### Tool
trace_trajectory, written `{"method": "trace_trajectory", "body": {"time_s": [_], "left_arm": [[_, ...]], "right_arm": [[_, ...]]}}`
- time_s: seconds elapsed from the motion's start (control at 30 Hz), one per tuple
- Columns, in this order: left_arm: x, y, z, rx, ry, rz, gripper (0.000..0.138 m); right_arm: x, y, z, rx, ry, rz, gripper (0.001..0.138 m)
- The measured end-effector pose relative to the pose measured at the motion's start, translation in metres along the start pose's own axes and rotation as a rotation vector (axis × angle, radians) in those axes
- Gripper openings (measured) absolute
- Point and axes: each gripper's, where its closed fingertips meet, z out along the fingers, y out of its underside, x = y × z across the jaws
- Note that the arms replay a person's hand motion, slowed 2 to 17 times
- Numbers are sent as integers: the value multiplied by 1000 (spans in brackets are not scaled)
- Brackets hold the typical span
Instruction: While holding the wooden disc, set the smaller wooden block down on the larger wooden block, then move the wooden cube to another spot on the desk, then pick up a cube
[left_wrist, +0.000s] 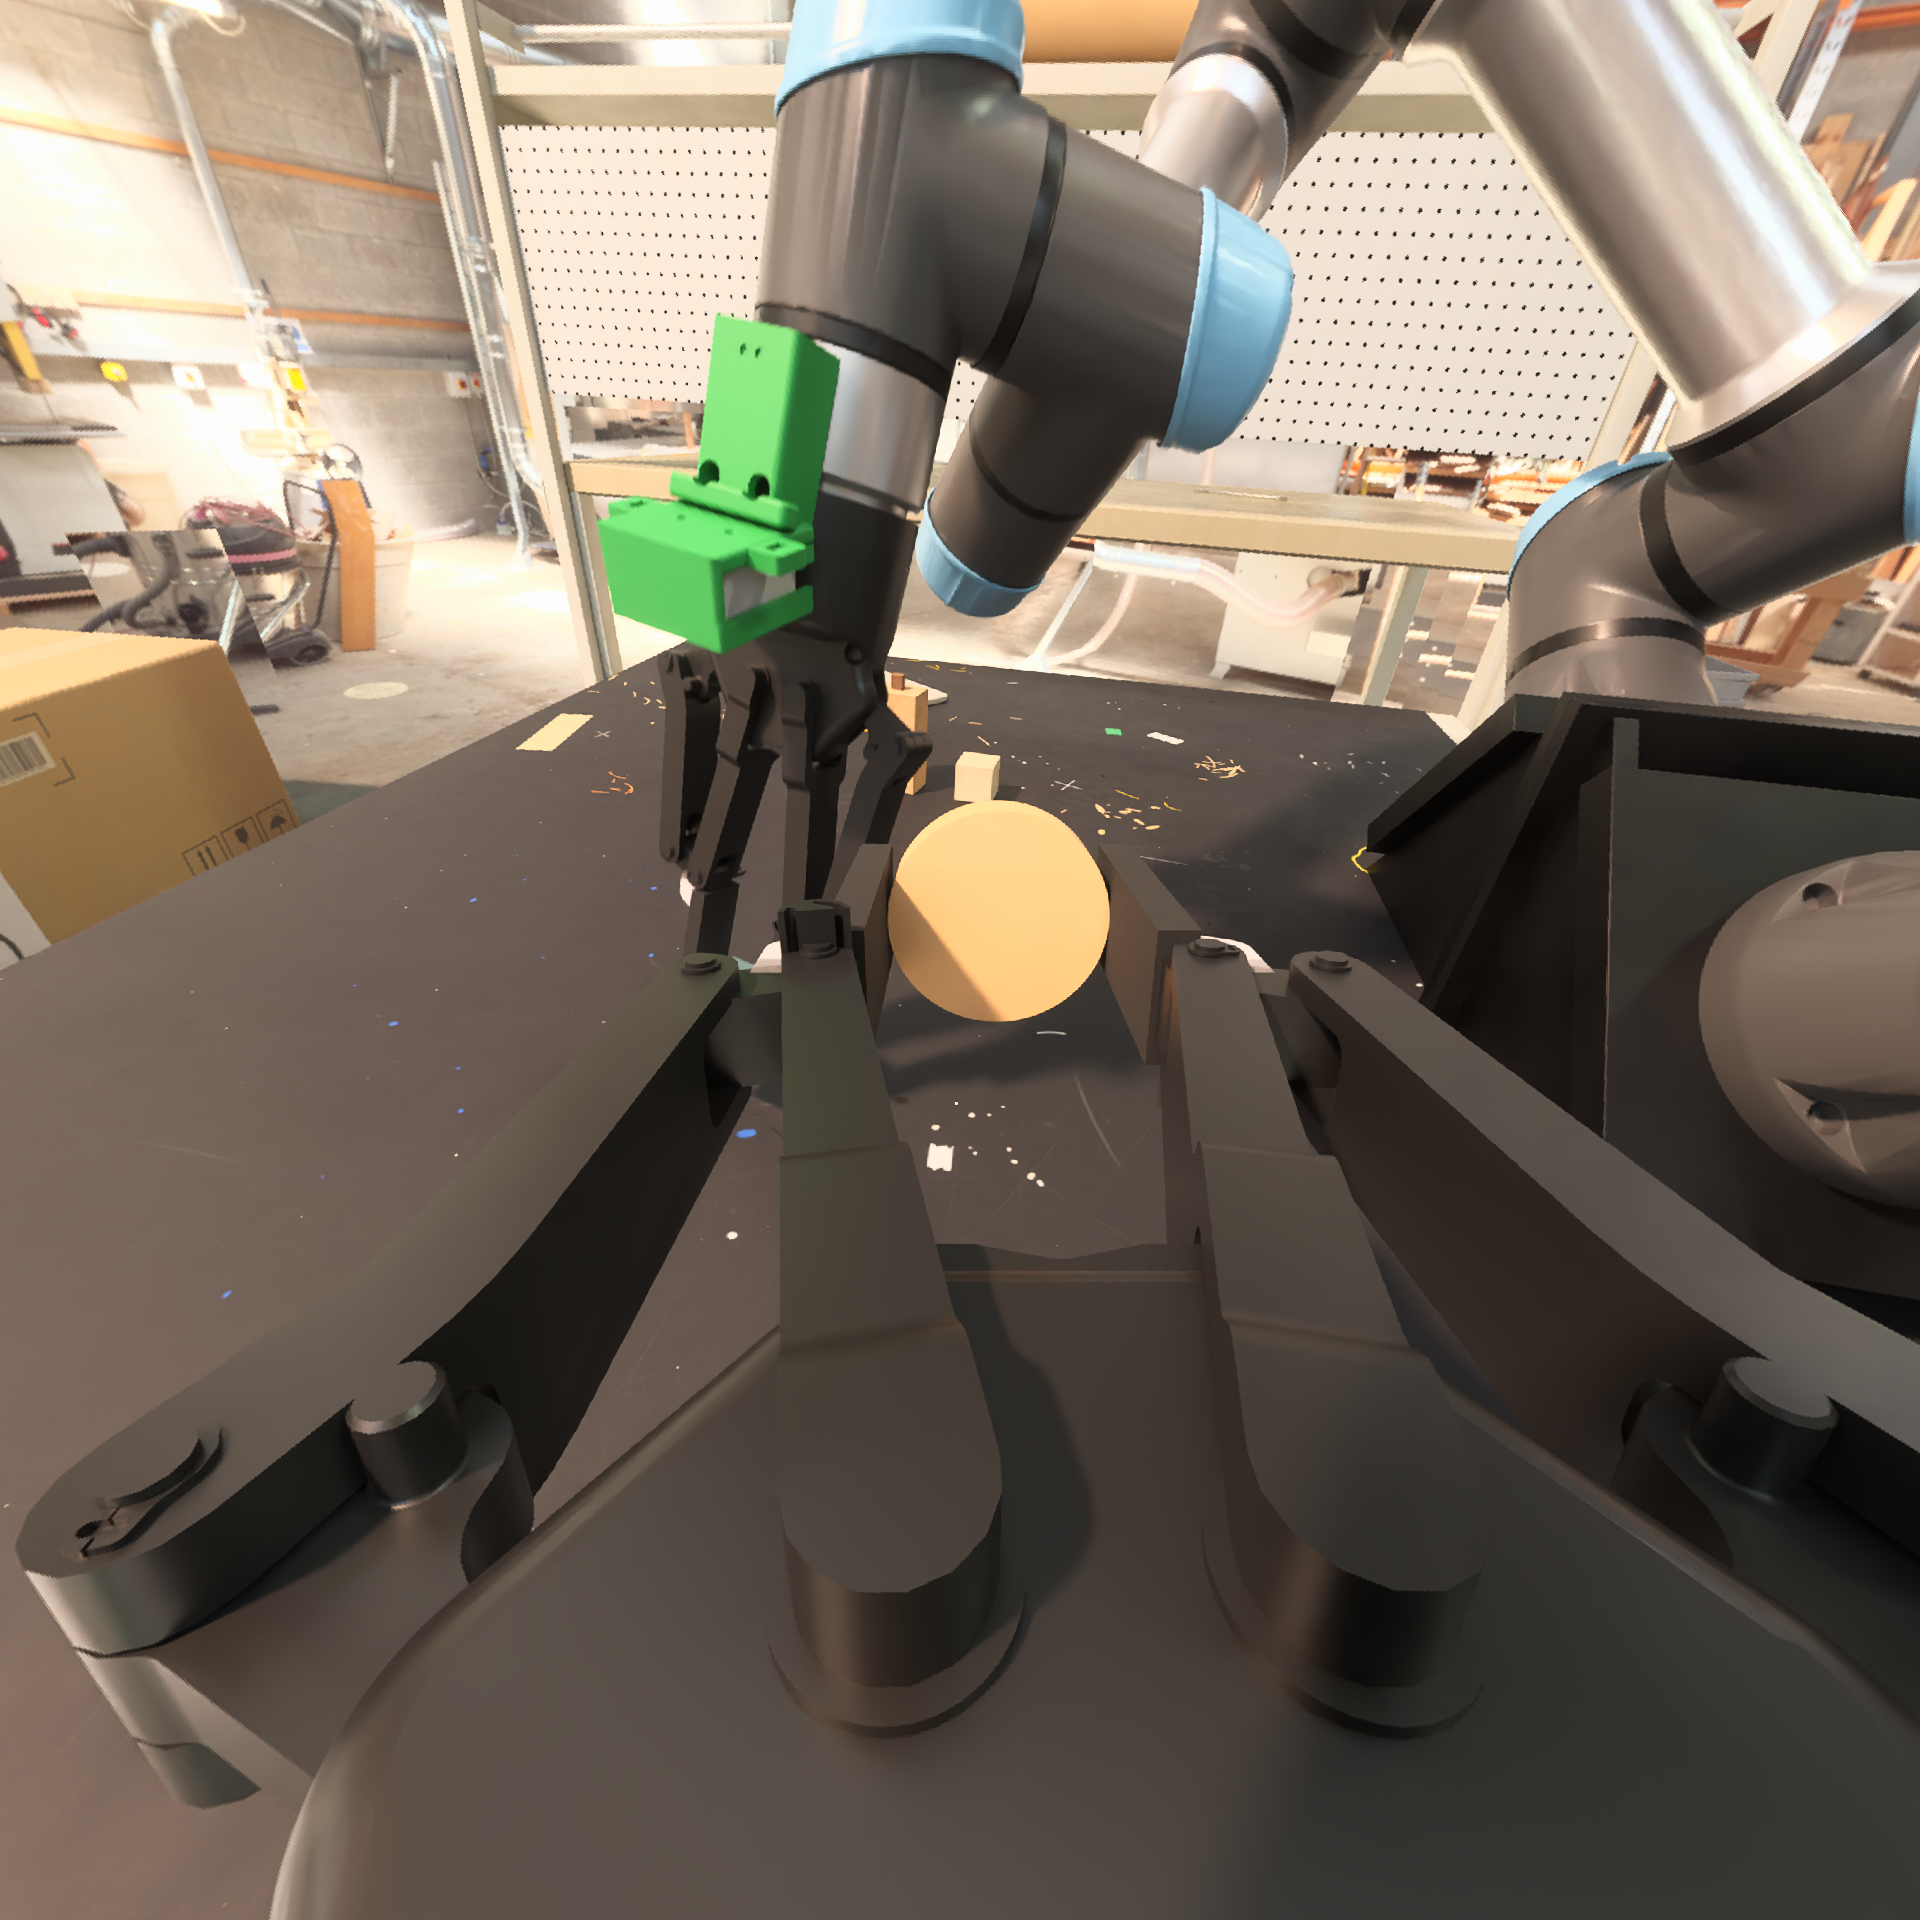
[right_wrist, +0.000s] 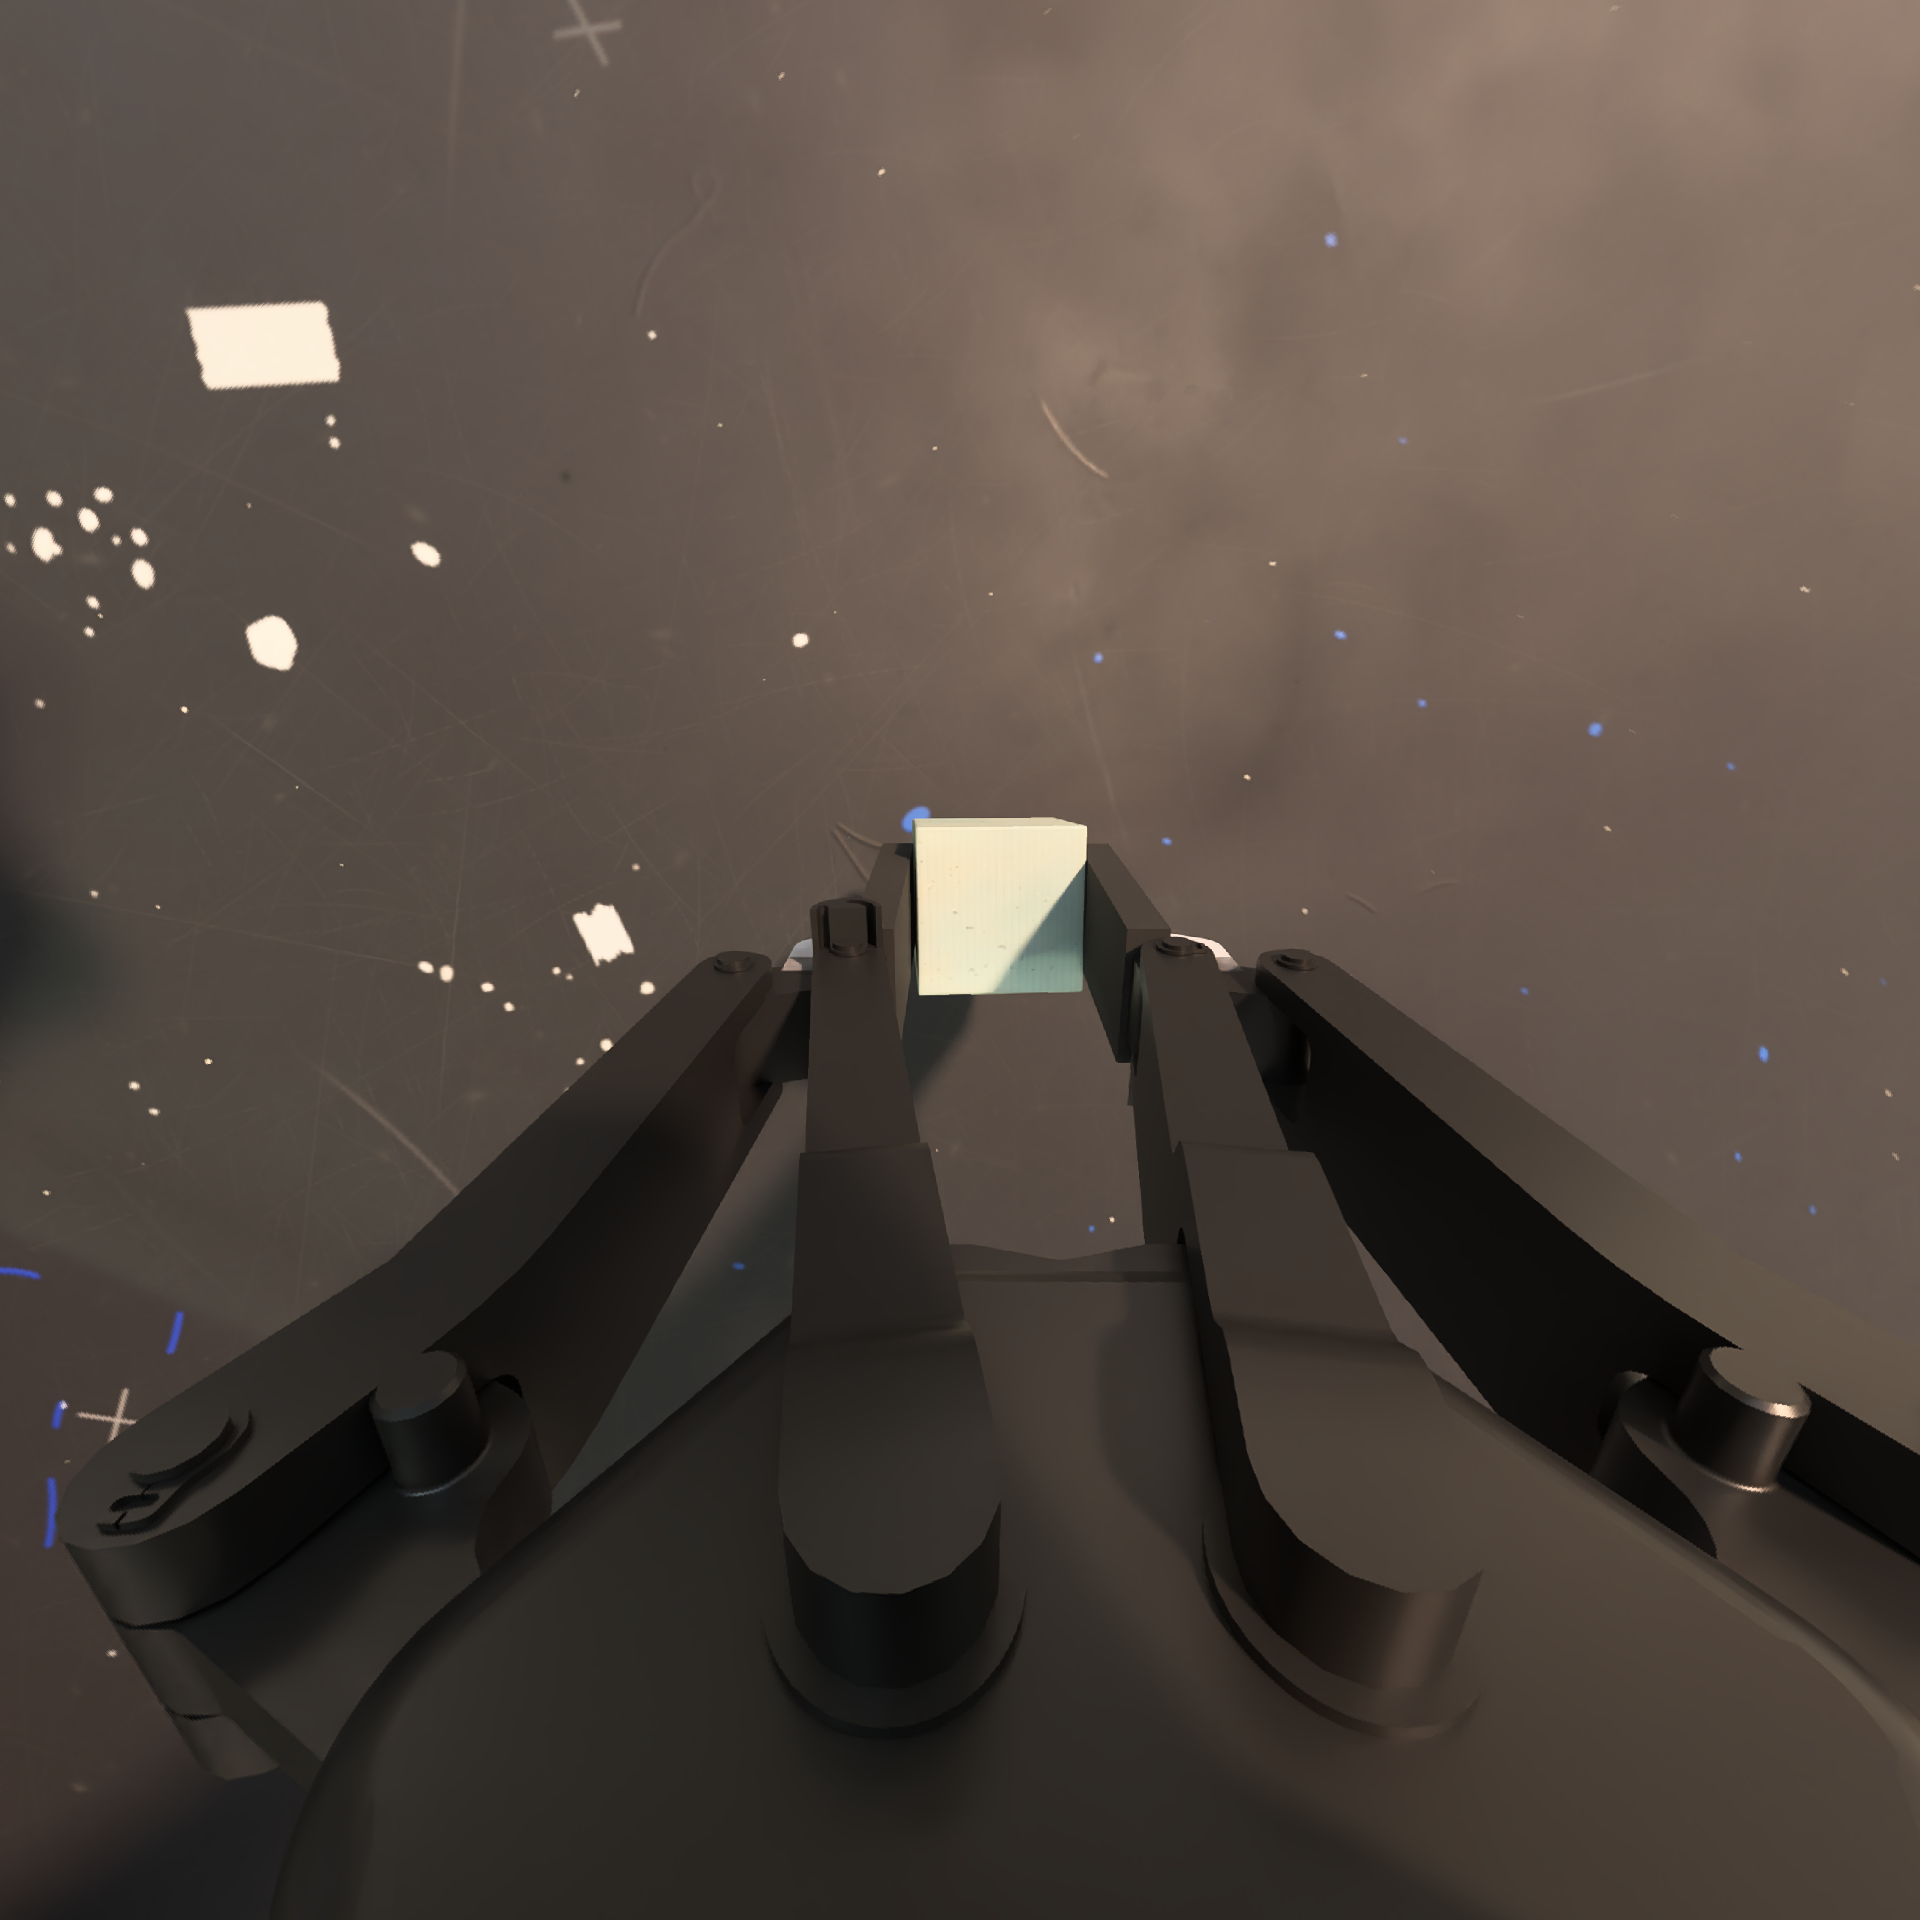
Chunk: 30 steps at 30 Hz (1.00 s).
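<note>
My left gripper (left_wrist: 997, 925) is shut on the round wooden disc (left_wrist: 997, 909) and holds it edge-on above the dark desk (left_wrist: 416, 987). My right gripper (right_wrist: 997, 914) is shut on a pale cube (right_wrist: 997, 909) over the desk (right_wrist: 1351, 520). In the left wrist view the right gripper (left_wrist: 764, 894) points down just left of the disc, and its cube is hidden. A second pale cube (left_wrist: 977, 777) sits on the desk behind the disc. Wooden blocks (left_wrist: 910, 717) stand farther back, partly hidden by the right gripper, so I cannot tell how they are stacked.
A cardboard box (left_wrist: 114, 790) stands off the desk's left edge. A black housing with a robot base (left_wrist: 1662, 987) fills the right side. A green camera mount (left_wrist: 727, 499) sits on the right arm. A pegboard frame (left_wrist: 1403, 312) stands behind the desk.
</note>
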Motion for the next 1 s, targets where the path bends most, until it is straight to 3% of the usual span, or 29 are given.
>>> {"method": "trace_trajectory", "body": {"time_s": [0.27,0.5,0.73,1.0], "left_arm": [[1,0,1,0,3,1,52],[3,0,2,-5,7,1,52],[6,1,4,-12,14,5,52],[10,2,7,-23,21,12,52]], "right_arm": [[20,12,-45,54,60,123,42],[39,36,-92,85,130,258,42],[60,77,-140,84,227,407,42],[76,137,-188,75,309,600,42]]}}
